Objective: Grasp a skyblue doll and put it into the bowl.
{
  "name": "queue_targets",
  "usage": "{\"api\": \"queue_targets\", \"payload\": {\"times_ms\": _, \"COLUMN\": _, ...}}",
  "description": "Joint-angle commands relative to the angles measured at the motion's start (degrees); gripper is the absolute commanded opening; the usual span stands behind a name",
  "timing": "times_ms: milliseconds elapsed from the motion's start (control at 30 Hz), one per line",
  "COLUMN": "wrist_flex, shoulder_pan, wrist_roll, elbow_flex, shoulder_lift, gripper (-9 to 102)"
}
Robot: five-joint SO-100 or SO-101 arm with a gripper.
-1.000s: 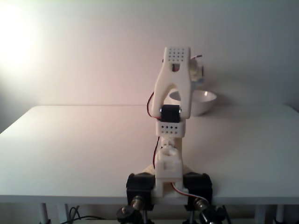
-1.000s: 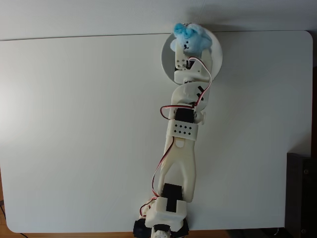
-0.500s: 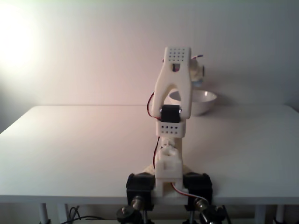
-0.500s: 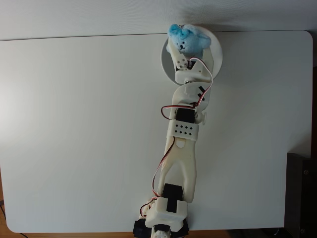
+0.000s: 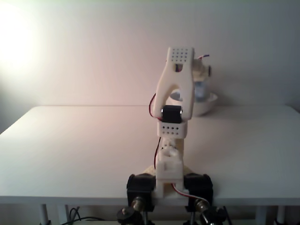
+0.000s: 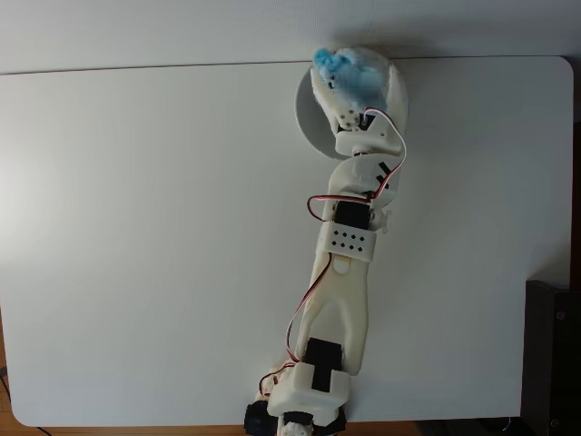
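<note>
The white bowl [image 6: 306,113] stands at the table's far edge, right of centre in both fixed views; its side [image 5: 210,104] shows behind the arm. The fuzzy skyblue doll [image 6: 329,63] hangs over the bowl's far half, mostly in plain view from above at the gripper's tip. From the front, a pale blue patch of the doll [image 5: 202,89] shows just under the gripper [image 5: 201,83], level with the bowl's rim. The gripper is wide open, letting go of the doll.
The white arm stretches from its clamped base [image 6: 295,413] at the near table edge up to the bowl. A dark object [image 6: 552,354] sits beyond the table's right edge. A pale wall stands close behind the bowl.
The gripper has opened and shifted slightly right, letting the doll down toward the bowl. The gripper body now covers only the near part of the doll from above.
</note>
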Motion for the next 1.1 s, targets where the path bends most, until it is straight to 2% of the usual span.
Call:
{"api": "queue_targets", "payload": {"times_ms": 0, "wrist_flex": -1.1, "shoulder_pan": 0.5, "wrist_roll": -0.2, "elbow_flex": -2.1, "shoulder_lift": 1.3, "gripper": 65}}
{"api": "queue_targets", "payload": {"times_ms": 600, "wrist_flex": -1.1, "shoulder_pan": 1.1, "wrist_roll": -0.2, "elbow_flex": -2.5, "shoulder_lift": 1.5, "gripper": 91}}
{"api": "queue_targets", "payload": {"times_ms": 1067, "wrist_flex": -1.1, "shoulder_pan": -0.5, "wrist_roll": -0.4, "elbow_flex": -2.8, "shoulder_lift": 4.3, "gripper": 92}}
